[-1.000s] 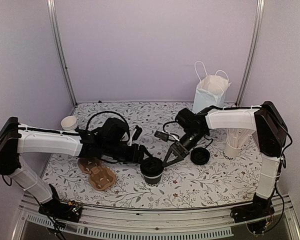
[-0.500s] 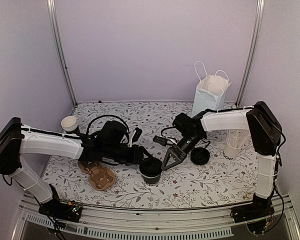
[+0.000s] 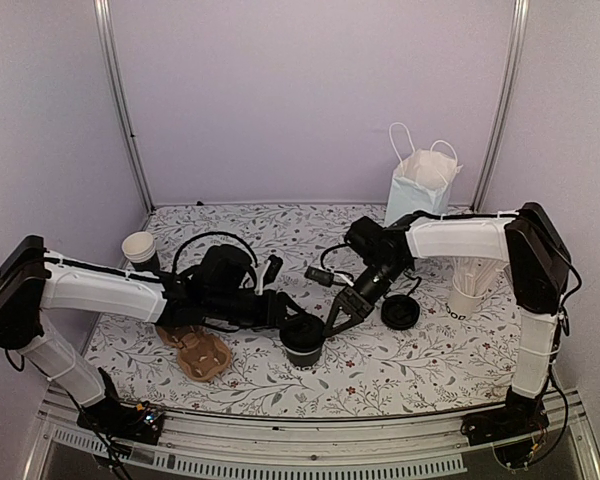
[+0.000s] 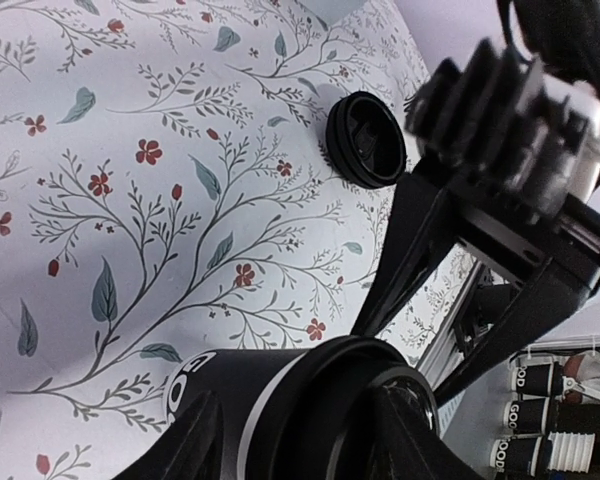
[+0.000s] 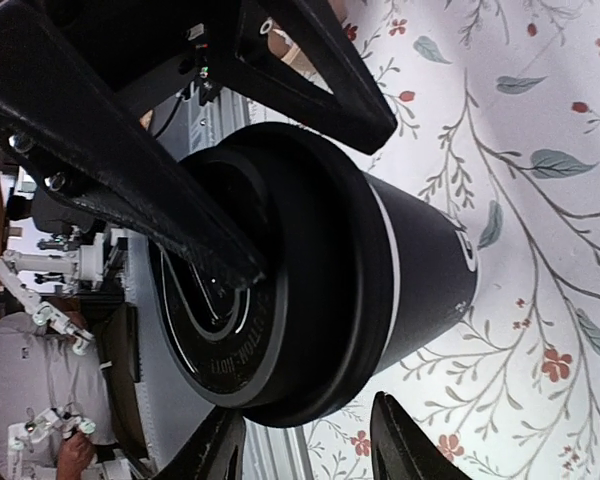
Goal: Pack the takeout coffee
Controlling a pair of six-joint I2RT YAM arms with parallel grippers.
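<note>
The takeout coffee (image 3: 304, 347) is a small black cup with its black lid on. It stands upright at the front middle of the flowered table (image 3: 410, 365). My left gripper (image 3: 296, 324) reaches in from the left and is part open around it. In the left wrist view the cup (image 4: 280, 400) fills the gap between my left gripper's (image 4: 300, 445) fingers. My right gripper (image 3: 332, 322) comes in from the right. In the right wrist view my right gripper's (image 5: 305, 440) two tips have nothing between them.
A loose black lid (image 3: 400, 312) lies just right of the right gripper. A white cup of wooden stirrers (image 3: 468, 292) stands further right, and a pale-blue paper bag (image 3: 418, 185) stands at the back right. A brown cup carrier (image 3: 195, 352) lies front left, and a white cup (image 3: 138, 246) stands behind it.
Both grippers have narrowed their jaws. The right gripper is still at the lid's rim. The cup has stayed in place.
</note>
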